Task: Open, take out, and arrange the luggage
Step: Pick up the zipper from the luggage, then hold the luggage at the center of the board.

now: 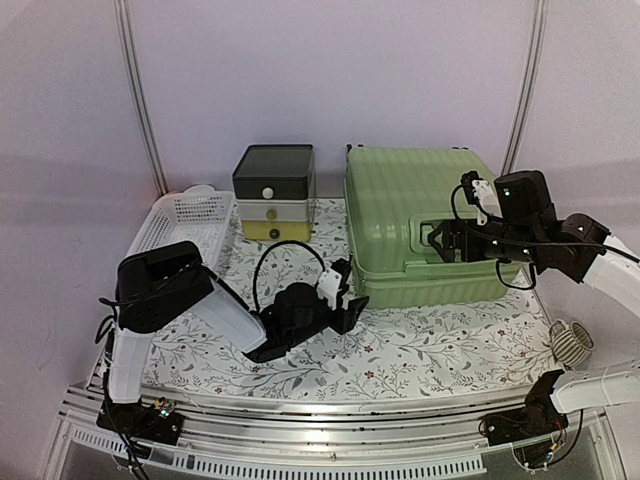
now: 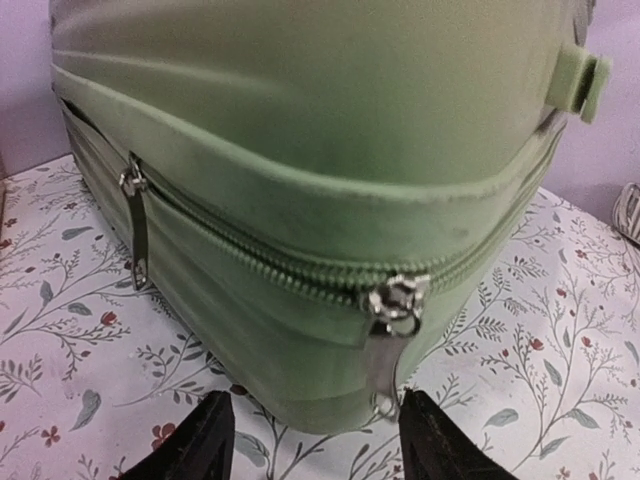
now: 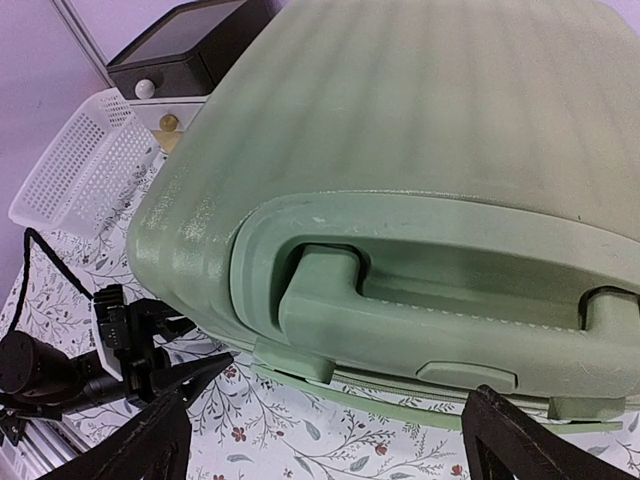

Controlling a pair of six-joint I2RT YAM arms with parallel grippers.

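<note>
The luggage (image 1: 415,215) is a light-green ribbed suitcase lying flat and zipped shut at the back right. My left gripper (image 1: 348,292) is open and empty at its front left corner. In the left wrist view the gripper (image 2: 315,445) faces that corner, and a silver zipper pull (image 2: 393,340) hangs just above the right finger (image 2: 440,440). A second pull (image 2: 134,222) hangs further left. My right gripper (image 1: 442,240) is open and empty over the suitcase's front side. In the right wrist view the gripper (image 3: 335,445) straddles the recessed handle (image 3: 430,320) without touching it.
A dark-lidded white-and-yellow drawer box (image 1: 273,192) stands left of the suitcase. A white mesh basket (image 1: 185,222) lies at the back left. A small ribbed container sits at the right edge. A floral cloth (image 1: 420,340) covers the table.
</note>
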